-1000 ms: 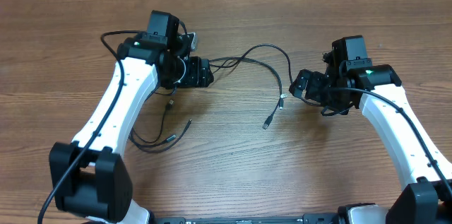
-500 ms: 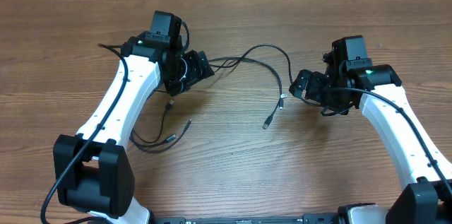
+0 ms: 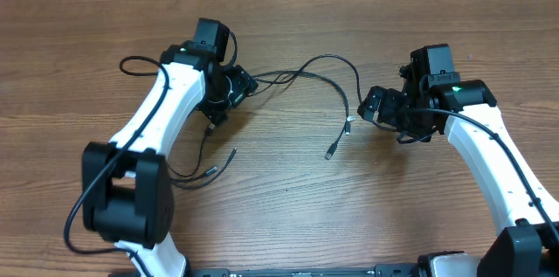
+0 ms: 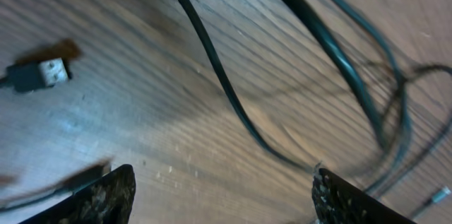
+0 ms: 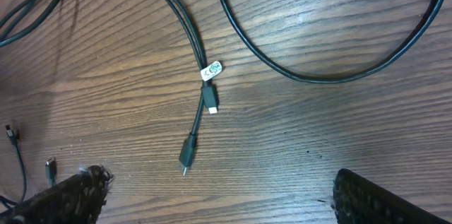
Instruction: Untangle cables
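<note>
Near surface (image 3: 288,225) lies bare; cables (image 3: 333,57) loop across the middle, between left hand (image 3: 246,80) and right hand (image 3: 368,103).

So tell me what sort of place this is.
Probably a robotics lab bench, not a home: a wood-grain table, a white left arm and right arm over it, and loose black cables.

Found thin black cables (image 3: 319,60) spread on brown wooden table (image 3: 288,225), between both arms. Noted them running from below left gripper (image 3: 243,83) rightward in an arch, then down to two metal-tipped plug ends (image 3: 332,150), just left of right gripper (image 3: 371,107), not touching it. Spotted another small plug end (image 3: 210,172) nearer front-left, beside left arm.
</note>
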